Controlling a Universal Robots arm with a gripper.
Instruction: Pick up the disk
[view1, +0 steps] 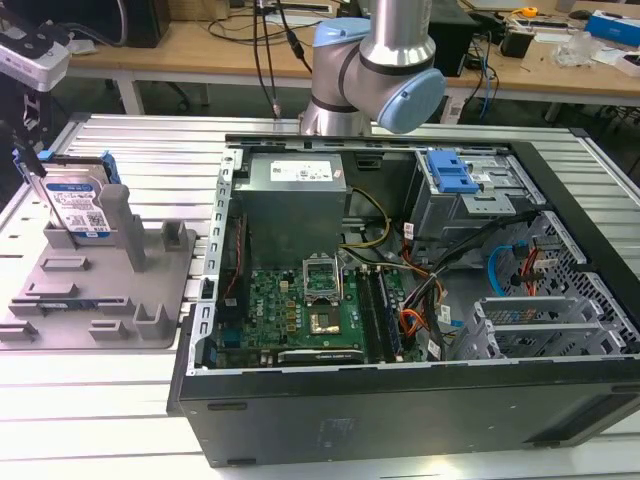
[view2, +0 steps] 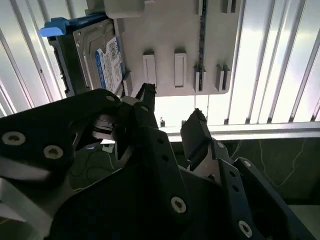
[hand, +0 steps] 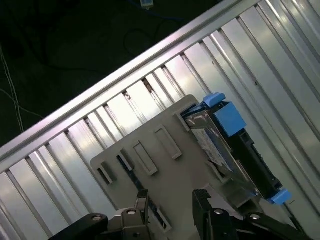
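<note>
The disk (view1: 78, 205) is a silver drive with a white-and-blue label and blue side rails. It stands upright on edge in the grey fixture tray (view1: 100, 300), at the exterior view's left. Both wrist views show the disk (view2: 100, 57) (hand: 220, 140) at one end of the tray (view2: 170, 30) (hand: 150, 135). My gripper (view2: 172, 107) (hand: 171, 197) hangs above the tray, well apart from the disk. Its two black fingers are spread, and it is open with nothing between them.
An open computer case (view1: 400, 400) with motherboard, cables and a blue-handled drive cage (view1: 452, 172) fills the middle and the exterior view's right. The arm's grey elbow (view1: 385, 60) rises behind it. The tray has several upright posts (view1: 128, 225). Everything rests on a ribbed metal table (view1: 150, 150).
</note>
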